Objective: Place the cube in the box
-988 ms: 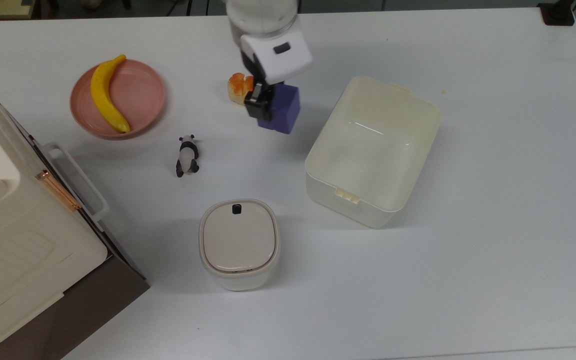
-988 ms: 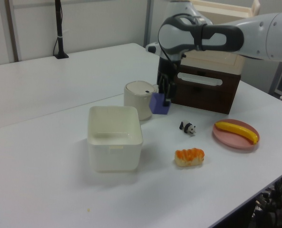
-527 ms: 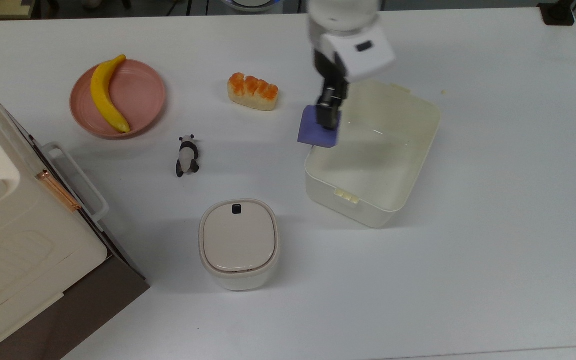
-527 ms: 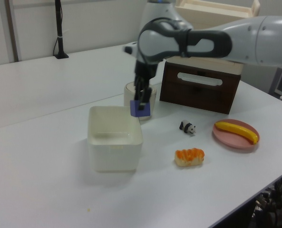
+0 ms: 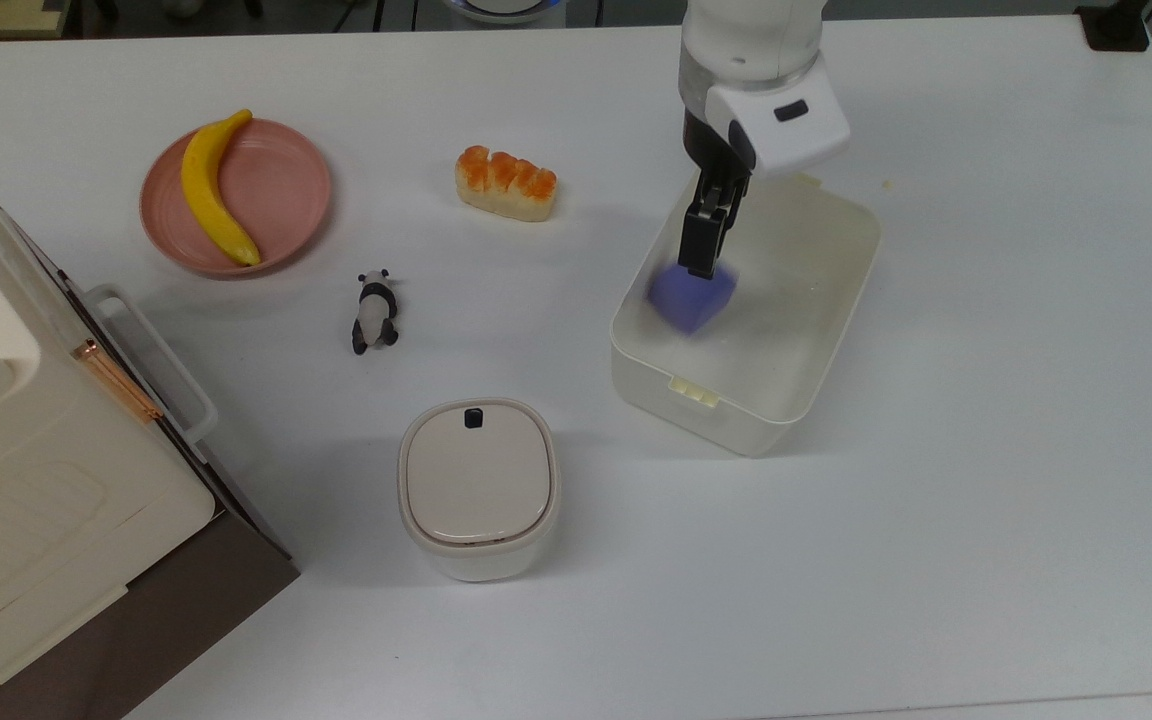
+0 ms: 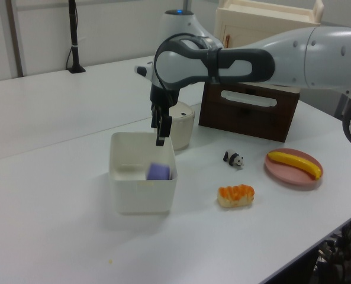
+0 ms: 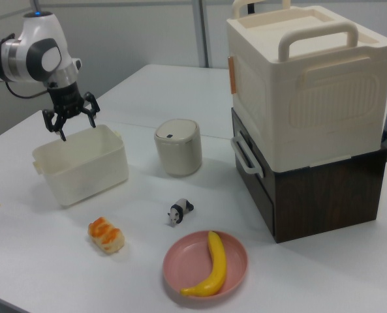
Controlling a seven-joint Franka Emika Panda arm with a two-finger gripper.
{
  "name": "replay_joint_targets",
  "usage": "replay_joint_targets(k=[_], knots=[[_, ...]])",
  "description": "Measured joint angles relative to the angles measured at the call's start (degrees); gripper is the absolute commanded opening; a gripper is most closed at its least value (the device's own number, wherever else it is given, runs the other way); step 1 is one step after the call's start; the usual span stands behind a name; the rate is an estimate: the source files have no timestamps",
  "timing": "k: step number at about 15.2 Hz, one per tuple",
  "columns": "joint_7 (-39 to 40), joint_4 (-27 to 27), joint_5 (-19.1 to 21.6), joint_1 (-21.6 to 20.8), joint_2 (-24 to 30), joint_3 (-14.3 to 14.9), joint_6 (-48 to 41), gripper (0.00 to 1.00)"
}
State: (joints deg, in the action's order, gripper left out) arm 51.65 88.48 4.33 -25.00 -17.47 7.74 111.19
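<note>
The cube [image 5: 691,298] sits inside the box [image 5: 841,330], free of the hand [image 7: 70,122]. The hand hovers above, fingers spread wide and empty. The task looks done.

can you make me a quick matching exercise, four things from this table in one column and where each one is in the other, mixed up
Things:
1. purple-blue cube
2. yellow banana
3. black and white panda figure
4. gripper

Places:
A. on the pink plate
B. open above the box
C. inside the cream plastic box
D. bare white table, between plate and lidded canister

Pairs: 1-C, 2-A, 3-D, 4-B
</note>
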Motion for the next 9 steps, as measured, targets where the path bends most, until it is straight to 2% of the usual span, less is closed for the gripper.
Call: replay_joint_targets(k=[3, 6, 9], knots=[[-0.2, -0.6, 0.0, 0.0, 1.8, 0.1, -1.0, 1.00], [-1.7, -0.8, 0.0, 0.8, 4.4, 0.4, -6.8, 1.00], [-7.6, -0.8, 1.7, 5.7, 6.7, 0.3, -12.7, 1.00]])
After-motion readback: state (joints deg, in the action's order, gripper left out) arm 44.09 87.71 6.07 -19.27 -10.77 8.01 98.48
